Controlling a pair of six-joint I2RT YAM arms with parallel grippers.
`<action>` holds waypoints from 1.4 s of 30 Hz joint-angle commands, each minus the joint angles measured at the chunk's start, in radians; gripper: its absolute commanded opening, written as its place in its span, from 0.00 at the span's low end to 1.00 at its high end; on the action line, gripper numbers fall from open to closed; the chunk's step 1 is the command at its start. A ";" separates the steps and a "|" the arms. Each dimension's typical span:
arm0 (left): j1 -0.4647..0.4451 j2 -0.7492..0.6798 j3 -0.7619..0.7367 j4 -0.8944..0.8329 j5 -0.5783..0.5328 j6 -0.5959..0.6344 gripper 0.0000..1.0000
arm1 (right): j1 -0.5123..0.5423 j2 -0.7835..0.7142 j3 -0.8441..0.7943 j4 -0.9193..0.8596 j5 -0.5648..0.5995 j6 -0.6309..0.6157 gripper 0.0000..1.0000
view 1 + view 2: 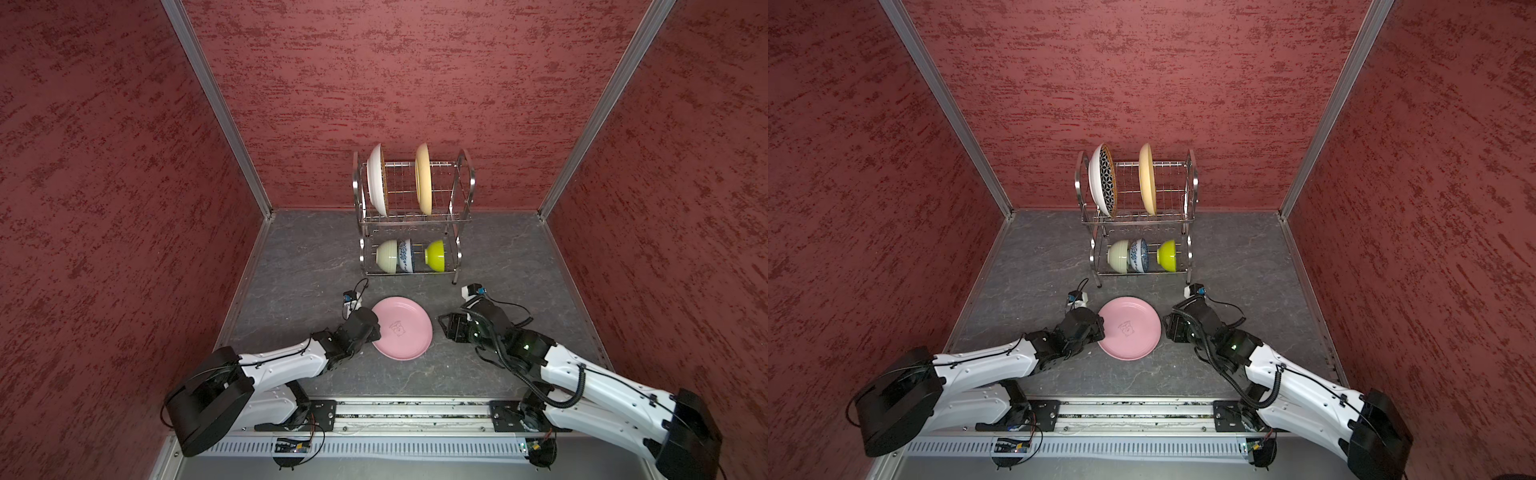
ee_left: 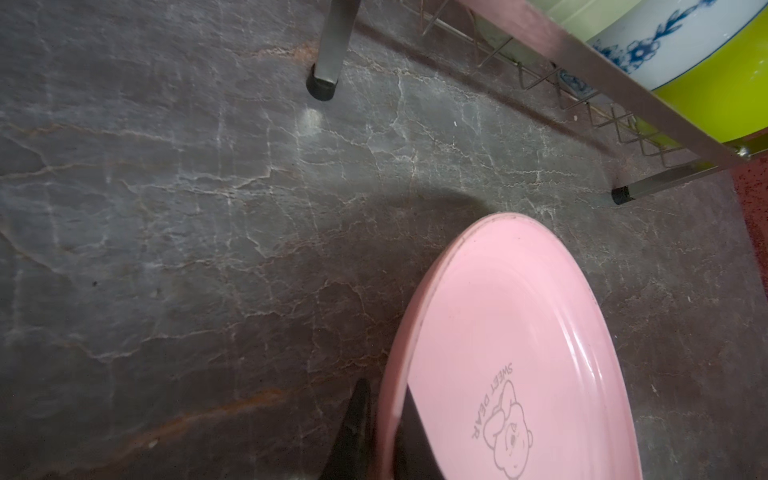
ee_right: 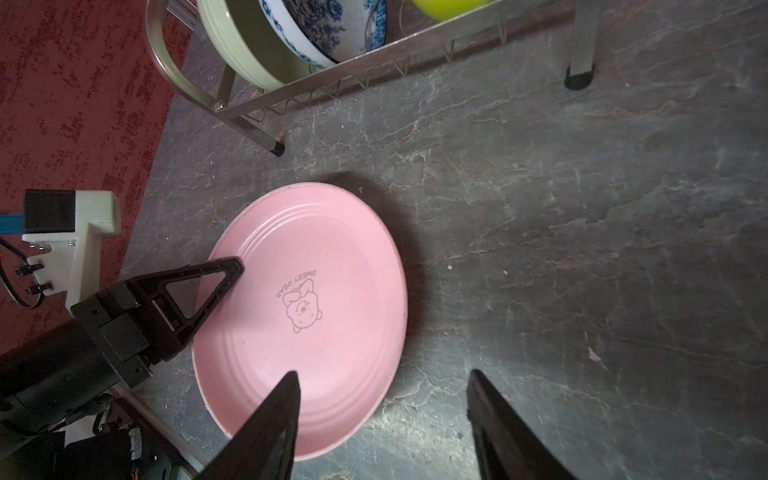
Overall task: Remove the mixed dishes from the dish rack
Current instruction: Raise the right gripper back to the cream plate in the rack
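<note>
On the gray stone-patterned table [image 1: 299, 257], just in front of the dish rack [image 1: 466, 183], the left gripper [image 3: 235, 266] is pinching the rim of the pink plate [image 1: 402, 328]. Its jaws are drawn narrow onto the edge, with one finger lying over the plate's upper face and the other tucked beneath it. The plate, printed with a small bear and the words "SWEET DEAR", is sitting face up and well clear of the rack's feet. Whether it is resting flat on the table or being held slightly tilted cannot be told.

The right gripper [image 3: 382, 376] is hovering at the plate's opposite side with its jaws standing wide and holding nothing. In the right wrist view one finger is showing over the plate's edge and the other over bare table.

Behind them, the two-tier wire rack is holding five dishes. A black-and-white geometric plate [image 1: 1105, 183] and a pale yellow plate [image 1: 1147, 178] are standing on edge in the upper tier, apart from each other. A cream-green bowl [image 1: 387, 256], a blue-floral bowl [image 1: 405, 255] and a lime bowl [image 1: 435, 254] are sitting on their sides in the lower tier, the first two pressed together and the lime one a little apart.
</note>
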 commanded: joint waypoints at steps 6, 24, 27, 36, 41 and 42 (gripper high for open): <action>-0.007 0.083 0.027 0.119 0.008 -0.017 0.11 | -0.023 -0.026 -0.023 0.033 -0.017 0.017 0.65; -0.007 0.082 0.054 0.091 0.015 -0.034 0.50 | -0.059 -0.051 0.006 -0.038 -0.013 -0.016 0.68; -0.007 0.014 0.076 0.036 -0.005 -0.013 0.60 | -0.063 -0.051 0.032 -0.058 -0.006 -0.029 0.68; 0.012 -0.276 0.143 -0.193 -0.116 0.073 0.79 | -0.071 -0.041 0.219 -0.192 0.035 -0.120 0.68; 0.060 -0.433 0.161 -0.310 -0.141 0.118 0.80 | -0.071 -0.057 0.335 -0.262 0.038 -0.164 0.65; 0.076 -0.449 0.168 -0.322 -0.131 0.129 0.81 | -0.071 -0.053 0.361 -0.274 0.037 -0.176 0.64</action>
